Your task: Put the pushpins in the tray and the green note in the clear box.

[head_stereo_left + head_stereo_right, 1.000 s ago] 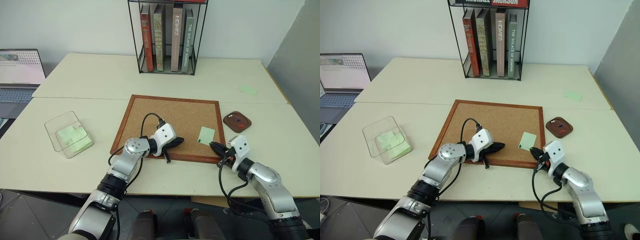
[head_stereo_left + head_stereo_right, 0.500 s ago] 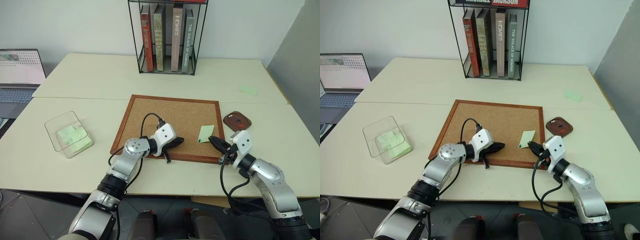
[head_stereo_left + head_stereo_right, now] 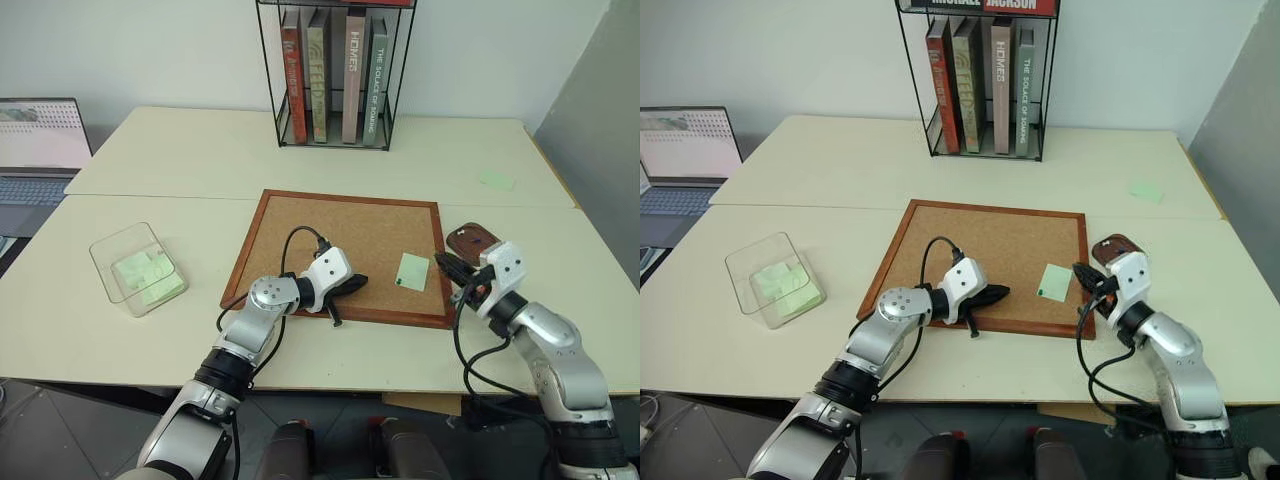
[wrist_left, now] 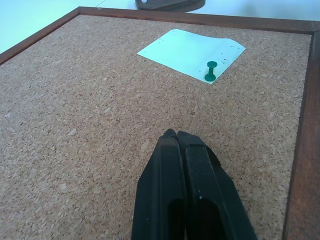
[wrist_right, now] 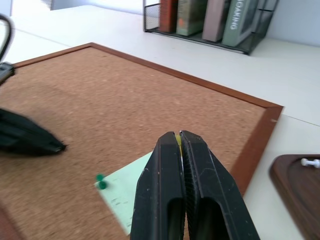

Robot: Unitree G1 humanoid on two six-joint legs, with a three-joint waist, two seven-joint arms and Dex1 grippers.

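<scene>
Pale tabletop: green notes inside clear box.

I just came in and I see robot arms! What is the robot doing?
It is clearing a cork board. A green note lies there with a green pushpin in it. The right claw, shut with something yellow pinched between its tips, is near the brown tray. The left claw rests shut on the board.

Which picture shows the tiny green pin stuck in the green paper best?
The left wrist view: the small green plastic pushpin stands sharp and close on the pale green square paper note. The right wrist view shows it as a blurry dot. In the eye views, it is only a tiny dot.
</scene>
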